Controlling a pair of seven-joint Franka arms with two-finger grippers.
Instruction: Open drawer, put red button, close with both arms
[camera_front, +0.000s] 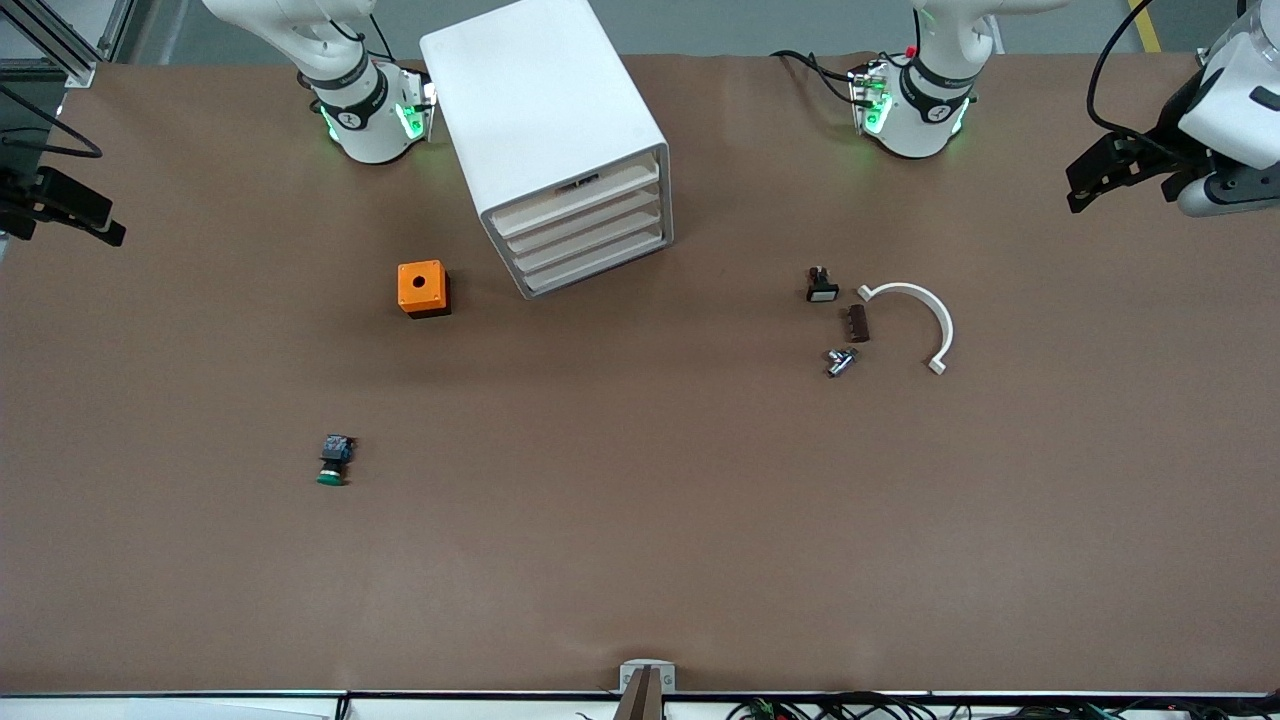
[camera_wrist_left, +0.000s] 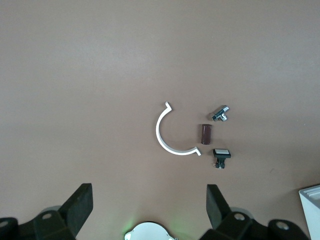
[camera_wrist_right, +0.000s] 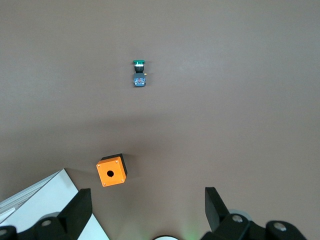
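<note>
Drawers (camera_front: 590, 225): four, all shut in one cabinet (camera_front: 540, 100). Left gripper (camera_front: 1095, 180), jaws wide, waits over the counter's (camera_front: 640, 560) left-arm end. Right gripper (camera_front: 75, 215), jaws wide, waits over the right-arm end. One orange box (camera_front: 423, 289), one green button (camera_front: 333, 462), one white arc (camera_front: 915, 320).

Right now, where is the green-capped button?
The green-capped button lies on the table toward the right arm's end, nearer the front camera than the orange box, its closest neighbour.
</note>
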